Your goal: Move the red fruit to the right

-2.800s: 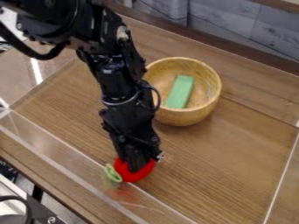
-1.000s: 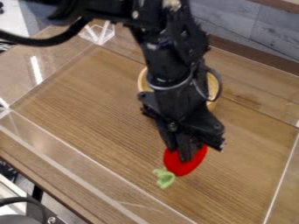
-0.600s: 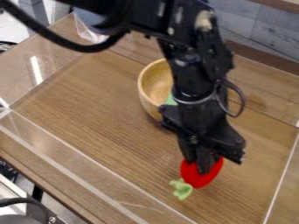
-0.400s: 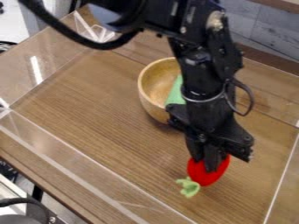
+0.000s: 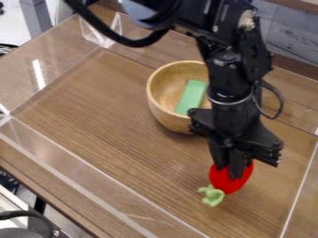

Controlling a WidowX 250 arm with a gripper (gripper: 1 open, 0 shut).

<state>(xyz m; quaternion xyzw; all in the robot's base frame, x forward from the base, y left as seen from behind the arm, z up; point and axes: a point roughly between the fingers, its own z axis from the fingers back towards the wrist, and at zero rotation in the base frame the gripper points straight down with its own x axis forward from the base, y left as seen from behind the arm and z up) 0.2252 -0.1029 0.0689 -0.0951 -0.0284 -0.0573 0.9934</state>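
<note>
Red fruit (image 5: 229, 178) top hidden by clamping hand (image 5: 232, 173).

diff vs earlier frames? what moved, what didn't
The hand, shut on the red fruit, carried it across the table from the left of the near edge to the right; it now sits low over the wood at lower right. No release visible. The wooden bowl with the green block inside stayed where it was.

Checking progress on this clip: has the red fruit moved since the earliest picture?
Yes. The red fruit, in the gripper, went rightward, from the wooden bowl's lower left to its lower right.
</note>
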